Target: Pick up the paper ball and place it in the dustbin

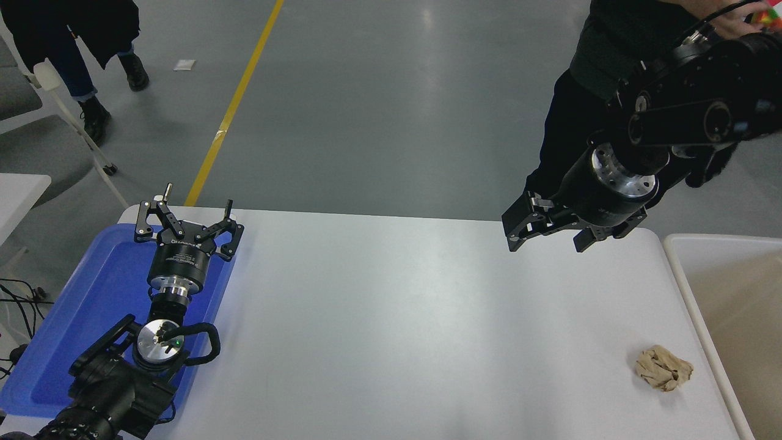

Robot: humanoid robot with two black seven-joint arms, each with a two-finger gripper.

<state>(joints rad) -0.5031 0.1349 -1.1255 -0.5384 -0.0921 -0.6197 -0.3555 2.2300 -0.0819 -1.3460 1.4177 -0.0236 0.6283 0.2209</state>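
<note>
One crumpled tan-beige paper ball (663,367), lumpy and heavily creased, lies on the smooth white rectangular table (391,318) near its right edge, towards the near side. Just beside it, at the table's right edge, stands the large dustbin (684,269) with a white rounded rim and a matt beige-tan interior; ball and bin do not touch.

The right black metal gripper (547,235) hangs above the far right part of the table, carried on a black arm with a bright machined-metal wrist collar. Its jaws are spread, with nothing between them. The paper ball lies well apart from these jaws, nearer the camera and somewhat to the right of them.

The left black gripper (188,217) is parked at the lower left, over a shallow glossy blue plastic tray (79,318) with rounded corners that sits on the table's left end. Its linked fingers are spread wide and empty.

The room floor is smooth grey, slightly reflective, marked by a yellow painted line (235,101) running diagonally. A person in dark clothing (586,73) stands at the far right behind the right arm. A second person's legs in dark boots (91,79) show at the upper left, beside grey chairs (30,134).
</note>
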